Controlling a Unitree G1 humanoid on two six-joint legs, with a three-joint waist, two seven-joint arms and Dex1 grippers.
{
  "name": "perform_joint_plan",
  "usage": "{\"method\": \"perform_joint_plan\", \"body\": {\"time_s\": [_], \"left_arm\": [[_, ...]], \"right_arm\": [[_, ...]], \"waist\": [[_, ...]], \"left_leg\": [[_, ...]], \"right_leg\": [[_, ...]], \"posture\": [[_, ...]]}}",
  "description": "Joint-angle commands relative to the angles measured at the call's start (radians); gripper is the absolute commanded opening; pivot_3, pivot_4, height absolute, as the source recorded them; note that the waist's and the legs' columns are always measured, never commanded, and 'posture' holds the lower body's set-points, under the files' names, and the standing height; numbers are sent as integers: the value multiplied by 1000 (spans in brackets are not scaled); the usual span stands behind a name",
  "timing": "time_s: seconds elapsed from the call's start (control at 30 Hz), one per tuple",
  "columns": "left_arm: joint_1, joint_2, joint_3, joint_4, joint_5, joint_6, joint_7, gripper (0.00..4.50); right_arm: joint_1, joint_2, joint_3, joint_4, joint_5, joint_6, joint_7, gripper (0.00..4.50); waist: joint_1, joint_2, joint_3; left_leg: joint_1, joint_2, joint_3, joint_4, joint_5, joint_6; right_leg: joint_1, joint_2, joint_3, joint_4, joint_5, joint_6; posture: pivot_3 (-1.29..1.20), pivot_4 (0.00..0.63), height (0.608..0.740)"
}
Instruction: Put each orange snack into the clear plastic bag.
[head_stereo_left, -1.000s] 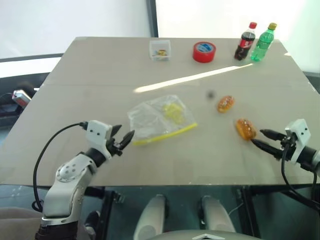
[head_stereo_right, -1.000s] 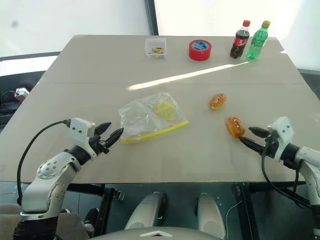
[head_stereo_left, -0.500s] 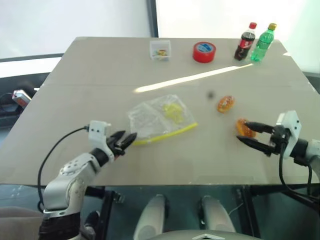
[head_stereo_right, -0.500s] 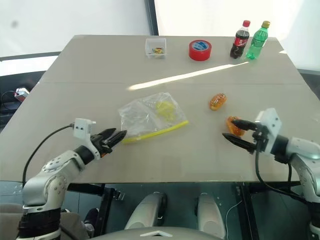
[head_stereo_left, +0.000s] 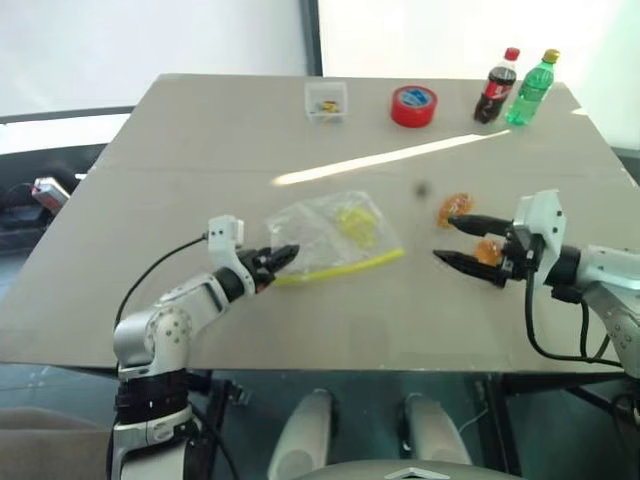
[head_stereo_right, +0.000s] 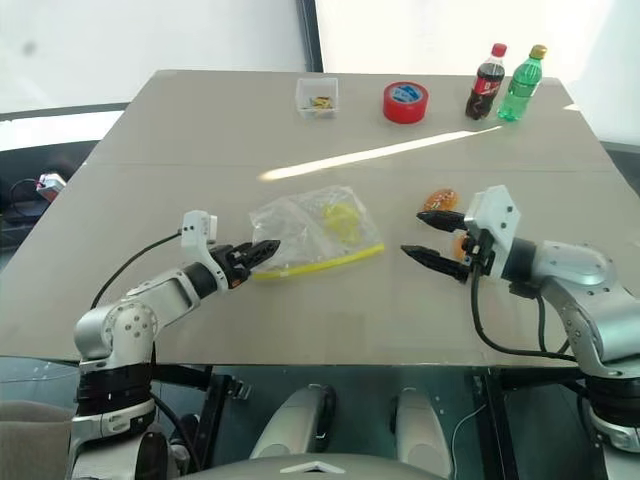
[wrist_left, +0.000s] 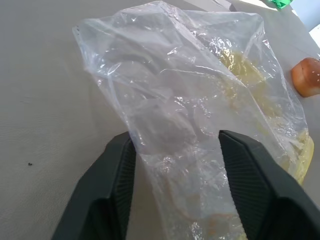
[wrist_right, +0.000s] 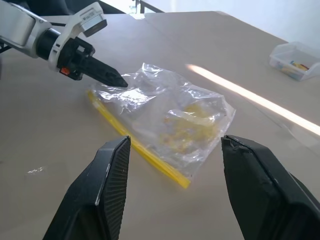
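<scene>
Lying flat near the middle of the table (head_stereo_left: 180, 120), the clear plastic bag (head_stereo_left: 335, 232) has its yellow seal strip turned toward the near edge, so its mouth faces the robot. The left gripper (head_stereo_right: 262, 250) reaches in from the near-left side, and its fingers straddle a corner of the bag with crinkled film between them; in the left wrist view they stand apart and not yet pinched on the film, a placement that looks meant for pinning or lifting that corner so the bag opens. The right gripper (head_stereo_left: 458, 240) hovers above the table toward the right edge, its fingers spread wide and holding nothing, pointing across at the bag. Both orange snacks sit on the table just behind it: one orange snack (head_stereo_left: 455, 204) lies farther from the near edge, the other orange snack (head_stereo_left: 488, 250) peeks out between the fingers and the wrist. Neither snack is in the bag yet.
</scene>
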Motion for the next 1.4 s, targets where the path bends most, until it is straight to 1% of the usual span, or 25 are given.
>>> {"method": "perform_joint_plan", "body": {"time_s": [0.03, 0.1, 0.13, 0.2, 0.27, 0.37, 0.5, 0.6, 0.7, 0.8, 0.9, 0.93, 1.03, 1.07, 1.1, 1.17, 1.2, 1.23, 1.27, 1.33, 1.37, 1.4], "left_arm": [[11, -23, -38, 54, 4, 27, -4, 1000], [3, -36, -20, 50, -24, 47, -2, 66], [0, -43, -8, 44, -40, 61, 0, 23], [-8, -58, 21, 30, -76, 96, 18, 23], [-23, -81, 70, 19, -128, 146, 55, 23], [-64, -126, 174, -5, -235, 236, 141, 23], [-101, -169, 261, -42, -357, 331, 251, 23], [-99, -187, 281, -86, -435, 379, 303, 23], [-79, -194, 277, -122, -500, 410, 345, 23], [-58, -182, 263, -144, -539, 420, 373, 23], [-49, -152, 254, -150, -556, 411, 391, 0], [-47, -139, 250, -150, -554, 404, 395, 0], [-39, -102, 228, -155, -522, 366, 382, 0], [-33, -87, 210, -164, -495, 341, 369, 0], [-28, -76, 196, -171, -470, 312, 357, 0], [-15, -38, 150, -188, -408, 251, 313, 549], [-16, -20, 121, -194, -360, 207, 300, 1011], [-18, -5, 93, -197, -309, 160, 289, 1219], [-21, 22, 49, -204, -231, 85, 269, 1615], [-20, 91, -64, -216, -45, -91, 220, 1615], [-13, 148, -153, -222, 81, -205, 184, 1615], [-5, 183, -215, -223, 168, -296, 148, 1615]], "right_arm": [[-7, 3, -5, -34, -10, -22, -15, 2996], [-4, 5, -5, -34, -13, -23, -18, 2996], [-2, 7, -5, -34, -13, -22, -20, 2996], [6, 9, 0, -30, -22, -25, -25, 2996], [16, 14, 33, -15, -92, -52, -59, 2996], [16, 10, 164, 39, -271, -120, -101, 2996], [-20, 65, 292, 117, -424, -207, -148, 2996], [-81, 108, 388, 229, -550, -289, -179, 2996], [-156, 169, 413, 348, -612, -334, -223, 2996], [-216, 211, 425, 457, -658, -380, -248, 2996], [-237, 228, 420, 510, -668, -433, -246, 2171], [-240, 231, 416, 518, -667, -441, -243, 1726], [-247, 240, 408, 527, -665, -450, -233, 174], [-247, 243, 408, 526, -665, -452, -231, 76], [-247, 246, 408, 526, -664, -451, -230, 76], [-254, 259, 403, 524, -664, -438, -236, 0], [-264, 268, 395, 527, -664, -427, -247, 0], [-275, 276, 388, 531, -665, -417, -257, 0], [-290, 284, 384, 541, -672, -403, -270, 0], [-319, 292, 381, 568, -693, -391, -289, 0], [-336, 297, 385, 585, -705, -385, -296, 0], [-349, 302, 388, 600, -713, -383, -300, 0]], "waist": [[2, 0, 0], [4, 0, 0], [5, 0, 0], [7, 0, 0], [8, 0, 0], [7, -1, 0], [0, -2, 1], [-12, -2, 1], [-19, -3, 1], [-15, -3, 1], [-11, -4, 1], [-10, -4, 1], [-11, -4, 1], [-11, -4, 1], [-12, -4, 1], [-14, -4, 1], [-14, -4, 1], [-14, -4, 1], [-15, -4, 1], [-14, -4, 1], [-13, -4, 1], [-13, -4, 1]], "left_leg": [[0, 0, 0, 0, 0, 0], [0, 0, 0, 0, 0, 0], [0, 0, 0, 0, 0, 0], [-1, 0, -1, 0, 0, 0], [-1, 0, -2, 0, 0, 0], [-1, 0, -4, 0, 0, 0], [-1, 0, -4, 0, 0, 0], [-1, -2, -5, 0, 0, -1], [0, -2, -5, 0, 0, -1], [0, -2, -6, -1, 1, -2], [-1, -3, -7, -1, 2, -4], [-1, -3, -7, -1, 2, -4], [-1, -4, -7, -1, 2, -4], [-1, -4, -7, -1, 2, -4], [-1, -4, -7, -1, 2, -4], [0, -4, -7, -2, 2, -4], [0, -3, -6, -2, 2, -4], [0, -3, -6, -2, 2, -4], [0, -3, -6, -2, 2, -4], [0, -3, -4, -3, 2, -4], [0, -3, -3, -3, 2, -4], [0, -4, -2, -3, 2, -4]], "right_leg": [[0, 0, 0, 0, 0, 0], [0, 0, 0, -1, 0, 0], [0, 0, 0, -1, 0, 0], [0, 0, 0, -1, 0, 0], [0, 0, 0, -2, 0, 0], [0, 0, 0, -2, 0, 0], [-1, 0, -1, -2, 0, 0], [-1, 0, 0, -2, 0, 0], [-1, 0, 1, -1, 0, 0], [-2, 1, 0, 0, 0, 0], [-2, 1, 0, 0, 0, 0], [-2, 0, 0, 0, 0, 0], [-2, 0, 0, 0, 0, 0], [-1, 0, 0, 0, 0, 0], [-2, 0, 0, 0, 0, 0], [-2, 0, 0, 0, 0, 0], [-2, 0, 0, 0, 0, -1], [-2, 1, 0, 0, 0, -1], [-2, 1, 0, 0, 0, -1], [-2, 1, 1, 0, 0, -1], [-2, 1, 0, -1, 0, -1], [-2, 1, 0, -1, 0, -2]], "posture": [[0, 150, 740], [0, 150, 740], [0, 150, 740], [0, 150, 740], [0, 150, 740], [0, 150, 740], [0, 150, 740], [0, 150, 740], [0, 150, 740], [0, 150, 740], [0, 150, 740], [0, 150, 740], [0, 150, 740], [0, 150, 740], [0, 150, 740], [0, 150, 740], [0, 150, 740], [0, 150, 740], [0, 150, 740], [0, 150, 740], [0, 150, 740], [0, 150, 740]]}}
